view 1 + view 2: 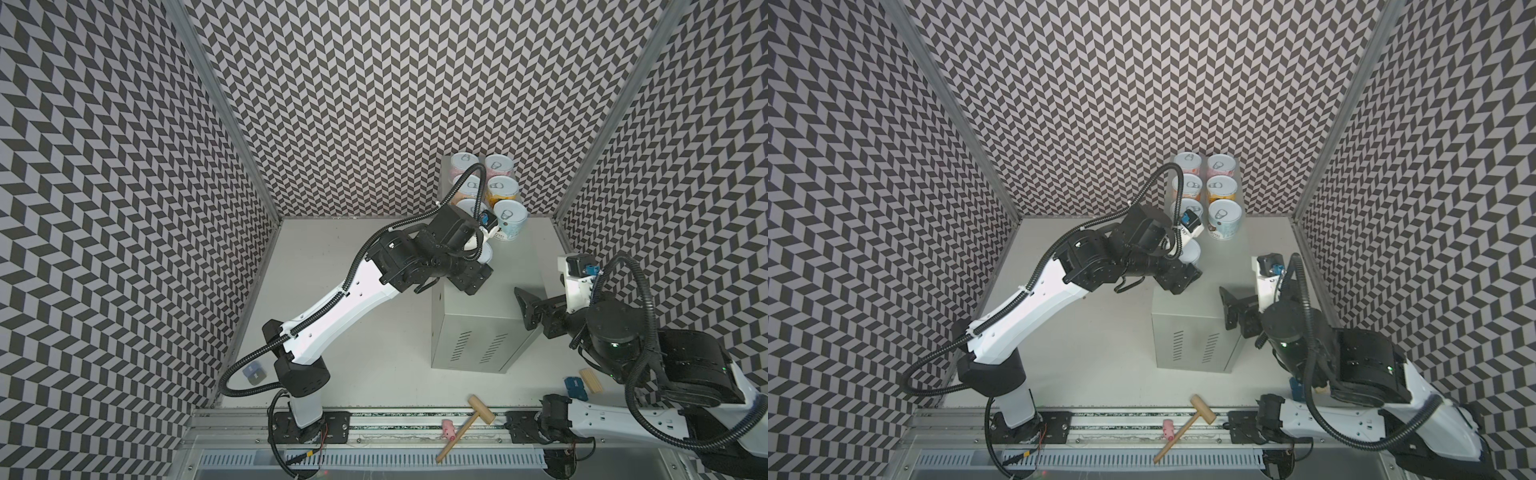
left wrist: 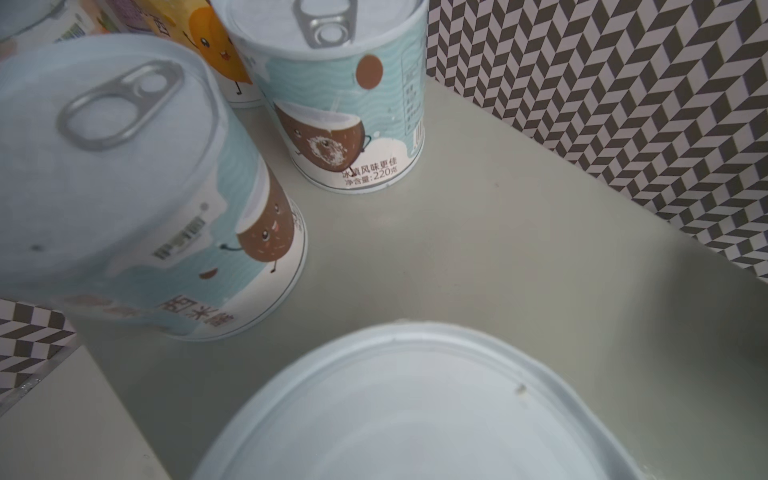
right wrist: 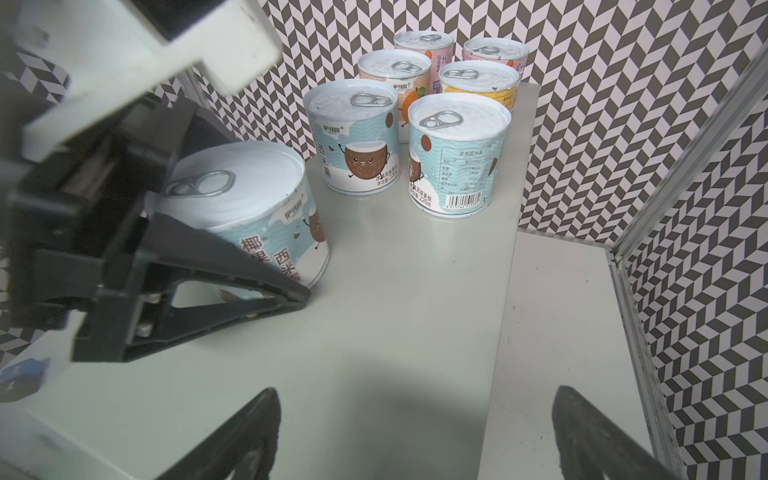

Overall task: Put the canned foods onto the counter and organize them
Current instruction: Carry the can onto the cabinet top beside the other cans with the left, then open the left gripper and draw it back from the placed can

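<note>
Canned foods line the tabletop; left pincer flanks the last can, grip unclear, and should retreat next; right pincer gapes empty.

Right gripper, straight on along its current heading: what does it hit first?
Likely the counter top, since the open right gripper looks tilted down toward it; if it clears that, the blue can with the barcode is next. Depth unclear.
</note>
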Controlling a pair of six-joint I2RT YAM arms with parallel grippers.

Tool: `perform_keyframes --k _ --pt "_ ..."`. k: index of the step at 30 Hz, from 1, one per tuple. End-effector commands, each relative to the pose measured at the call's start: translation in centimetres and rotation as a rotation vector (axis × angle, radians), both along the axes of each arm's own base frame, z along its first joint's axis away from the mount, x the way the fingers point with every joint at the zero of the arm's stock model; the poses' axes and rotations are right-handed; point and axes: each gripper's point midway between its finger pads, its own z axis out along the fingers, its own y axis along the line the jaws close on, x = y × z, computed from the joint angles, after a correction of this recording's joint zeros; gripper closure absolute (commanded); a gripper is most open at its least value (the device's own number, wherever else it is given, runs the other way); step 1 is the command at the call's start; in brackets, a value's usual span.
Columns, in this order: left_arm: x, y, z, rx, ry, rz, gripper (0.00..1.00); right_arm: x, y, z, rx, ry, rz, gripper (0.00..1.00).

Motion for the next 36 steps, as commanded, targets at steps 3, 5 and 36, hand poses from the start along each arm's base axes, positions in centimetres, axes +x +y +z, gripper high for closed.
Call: perform_keyframes --k 3,5,36 --pt "-0.9 0.2 3.9 -0.098 -0.059 -0.028 0.13 0.1 0.9 0.8 0.059 -0.027 0.025 0.01" --pt "-1.3 0.8 5.3 -0.14 -0.087 -0.036 0.1 0.1 1.2 1.0 0.063 -0.032 0.036 0.01" --pt "-3.8 6.3 4.5 -0.527 -0.294 0.017 0.06 -0.1 2.5 1.0 0.091 -0.157 0.134 0.01"
